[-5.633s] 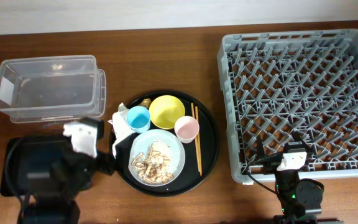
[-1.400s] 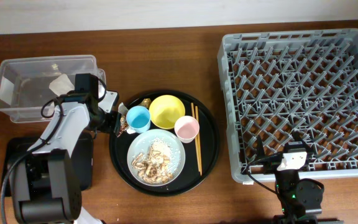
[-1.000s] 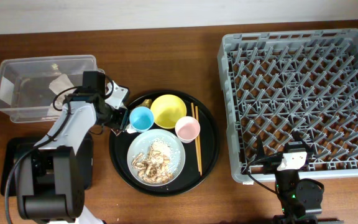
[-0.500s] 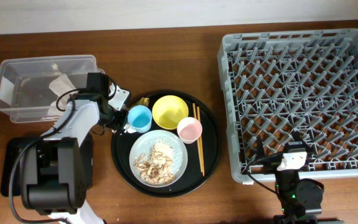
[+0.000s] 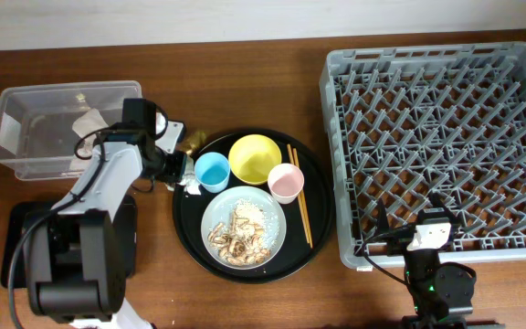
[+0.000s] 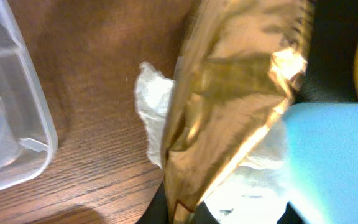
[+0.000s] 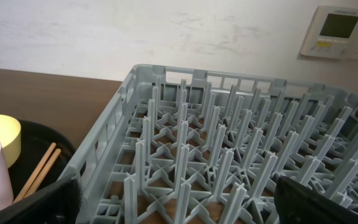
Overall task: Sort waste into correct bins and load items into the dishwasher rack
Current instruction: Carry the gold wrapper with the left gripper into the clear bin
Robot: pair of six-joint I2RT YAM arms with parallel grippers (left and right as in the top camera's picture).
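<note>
Tray [image 5: 186,228] nudged rightward, left claw [image 5: 177,168] pinching crinkled gold wrapper [image 6: 229,93], white napkin [image 6: 151,106] beneath, right claw [image 7: 178,205] spread

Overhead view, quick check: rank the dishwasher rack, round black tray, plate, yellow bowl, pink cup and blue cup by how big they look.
1. dishwasher rack
2. round black tray
3. plate
4. yellow bowl
5. pink cup and blue cup: they look about alike, so I won't rank one over the other.
</note>
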